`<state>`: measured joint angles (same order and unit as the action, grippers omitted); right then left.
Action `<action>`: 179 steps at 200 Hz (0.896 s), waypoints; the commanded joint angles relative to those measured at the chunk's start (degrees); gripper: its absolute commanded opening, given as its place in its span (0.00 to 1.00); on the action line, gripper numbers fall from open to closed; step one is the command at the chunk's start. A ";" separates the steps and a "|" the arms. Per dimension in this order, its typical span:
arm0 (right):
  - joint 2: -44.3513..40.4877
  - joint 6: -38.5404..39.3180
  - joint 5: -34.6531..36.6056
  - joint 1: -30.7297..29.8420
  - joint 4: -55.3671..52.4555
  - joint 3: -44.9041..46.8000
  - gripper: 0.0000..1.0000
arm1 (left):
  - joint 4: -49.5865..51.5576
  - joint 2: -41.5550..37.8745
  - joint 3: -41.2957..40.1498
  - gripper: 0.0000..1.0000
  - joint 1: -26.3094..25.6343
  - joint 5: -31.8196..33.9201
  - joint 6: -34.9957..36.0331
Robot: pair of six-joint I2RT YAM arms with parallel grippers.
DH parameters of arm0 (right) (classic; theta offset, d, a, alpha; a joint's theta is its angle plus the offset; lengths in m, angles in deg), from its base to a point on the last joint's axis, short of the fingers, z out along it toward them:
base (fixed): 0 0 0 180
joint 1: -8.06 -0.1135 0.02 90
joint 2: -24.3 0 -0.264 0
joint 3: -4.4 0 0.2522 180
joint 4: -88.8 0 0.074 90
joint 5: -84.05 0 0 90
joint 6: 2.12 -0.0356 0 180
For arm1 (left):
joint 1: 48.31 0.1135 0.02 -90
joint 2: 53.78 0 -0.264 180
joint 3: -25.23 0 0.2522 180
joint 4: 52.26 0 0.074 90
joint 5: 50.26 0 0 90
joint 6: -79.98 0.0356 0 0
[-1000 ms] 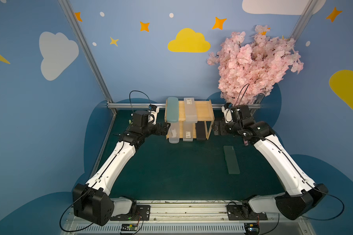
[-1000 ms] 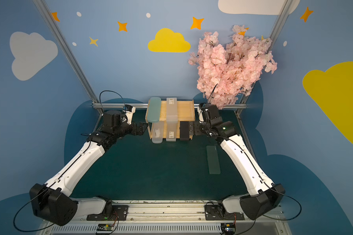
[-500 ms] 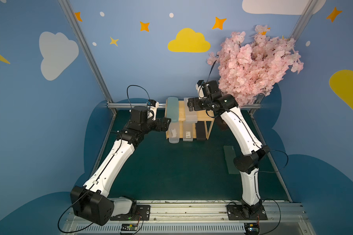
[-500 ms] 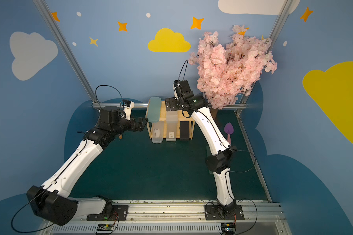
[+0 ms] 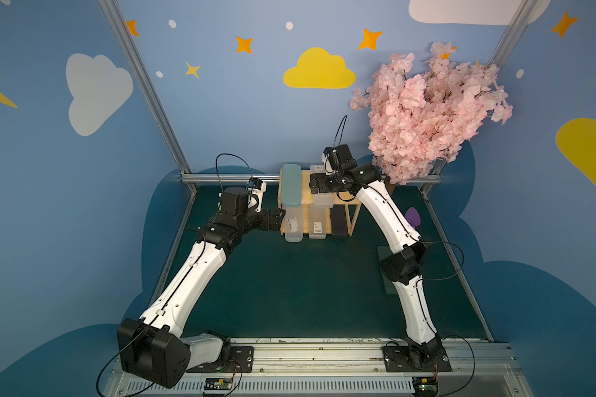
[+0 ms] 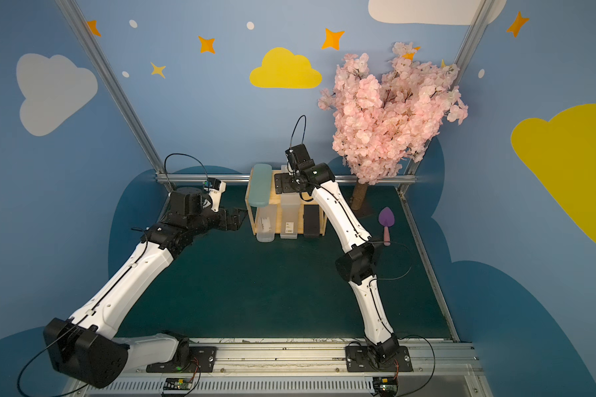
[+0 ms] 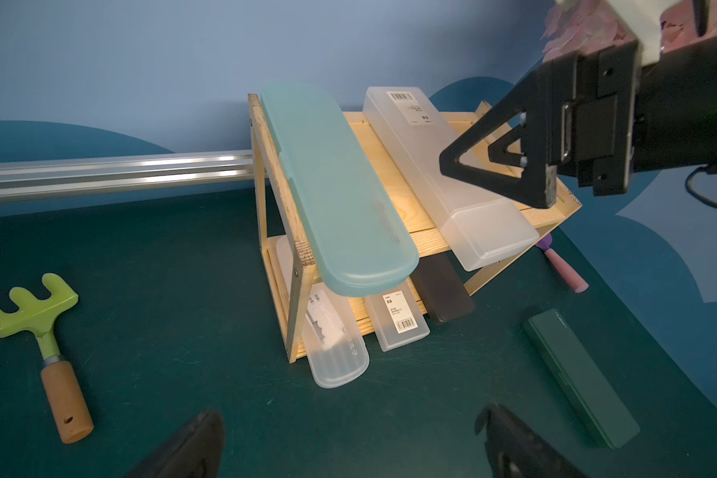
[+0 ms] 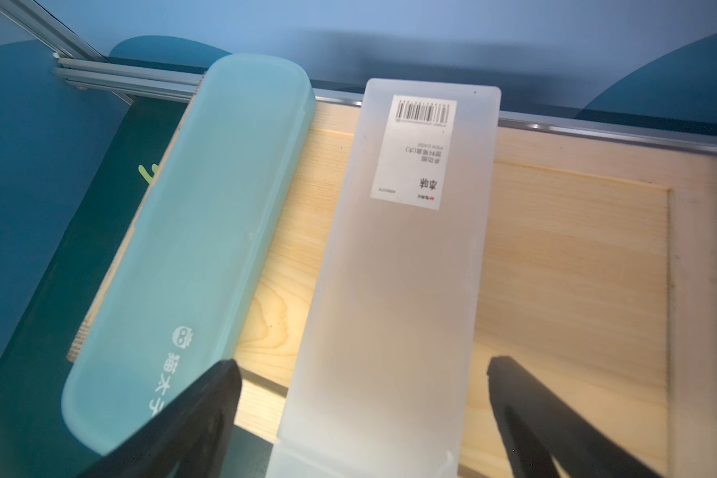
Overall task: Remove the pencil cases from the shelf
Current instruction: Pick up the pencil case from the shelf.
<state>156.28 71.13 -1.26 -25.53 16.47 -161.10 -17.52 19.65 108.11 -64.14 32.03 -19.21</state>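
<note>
The wooden shelf (image 5: 354, 220) (image 6: 252, 220) (image 7: 394, 198) (image 8: 576, 269) stands at the back of the mat. Its top tier carries a light teal pencil case (image 5: 290, 185) (image 6: 260, 185) (image 7: 340, 194) (image 8: 208, 248) and a frosted one (image 6: 291, 202) (image 7: 443, 165) (image 8: 398, 289). The lower tier holds a clear (image 5: 293, 225) (image 7: 336, 351), a frosted (image 5: 317, 227) (image 7: 402, 323) and a black case (image 5: 339, 223) (image 7: 448, 289). A dark green case (image 7: 580, 376) lies on the mat. My right gripper (image 5: 315, 184) (image 6: 283, 182) (image 8: 361, 364) hangs open over the top frosted case, jaws astride it. My left gripper (image 5: 277, 220) (image 6: 238, 221) (image 7: 348, 414) is open and empty beside the shelf's left side.
A green toy rake (image 7: 38, 310) lies left of the shelf. A purple toy shovel (image 5: 413, 217) (image 6: 386, 220) lies to its right. A pink blossom tree (image 5: 427, 113) stands at the back right, and an aluminium rail (image 5: 227, 178) runs behind the shelf.
My right arm has swung up from the shelf's right side and now reaches over the top tier. The left gripper has stayed beside the shelf. Both stay open.
</note>
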 commanded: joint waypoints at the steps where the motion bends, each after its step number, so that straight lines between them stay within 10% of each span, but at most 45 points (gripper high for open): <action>1: 1.82 -0.72 0.48 0.06 0.65 -1.45 0.98 | -0.49 -0.91 -0.61 1.00 0.51 -0.73 0.58; 81: 4.42 -0.74 1.79 0.10 2.07 -1.80 0.98 | -0.32 -1.74 -2.25 1.00 1.89 -0.91 1.29; 179: 2.91 -1.26 5.27 0.09 0.04 -1.72 0.70 | -0.49 -2.49 -3.20 1.00 2.92 -1.52 1.11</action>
<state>160.26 70.17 1.85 -25.55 17.74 -161.41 -17.54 18.54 105.82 -61.52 31.51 -18.78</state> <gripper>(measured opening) 0.750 0.998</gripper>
